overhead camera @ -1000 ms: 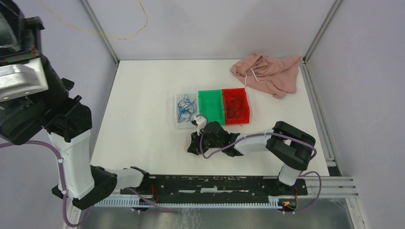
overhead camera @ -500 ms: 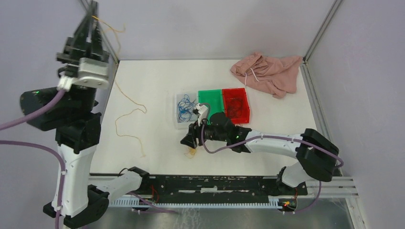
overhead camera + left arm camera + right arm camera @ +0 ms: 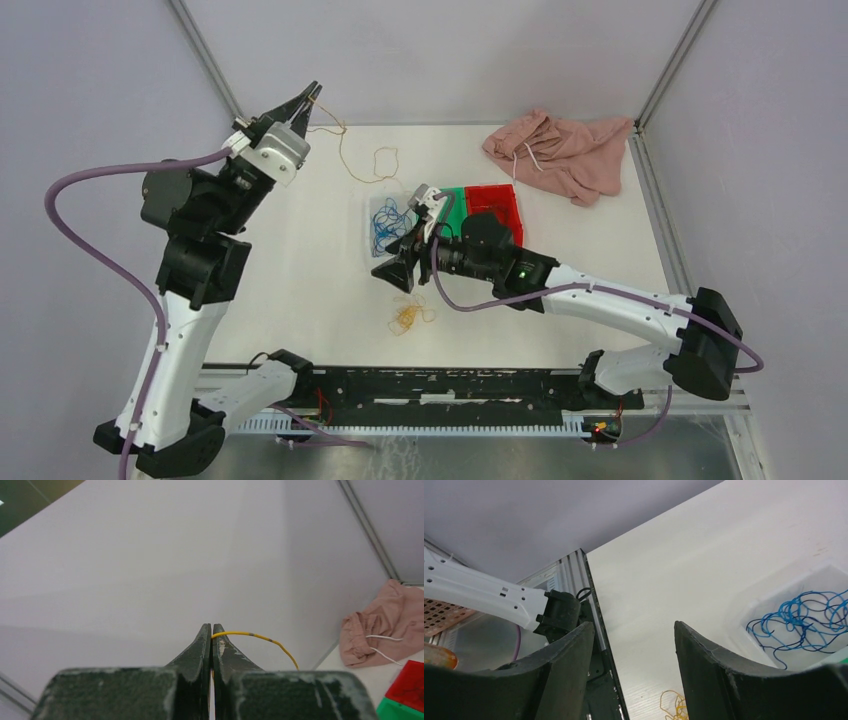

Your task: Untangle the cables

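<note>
Between the tightly closed tips of the left gripper (image 3: 211,627) a long, thin yellow-orange cable (image 3: 245,633) is pinched. It has been swung in from the table's left side and now dangles beside the transparent plastic bin (image 3: 371,212) of blue cables (image 3: 388,226), well apart from the small yellow-orange coil (image 3: 405,318) on the white table (image 3: 300,260). The right gripper (image 3: 633,629) has lifted off that coil, its jaws spread wide and empty, so this strand looks freed while the coil remains to be sorted.

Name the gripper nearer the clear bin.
Right. The right gripper hovers at the near edge of the clear bin; the left gripper, shut on a yellow cable, is raised far-left of it.
</note>
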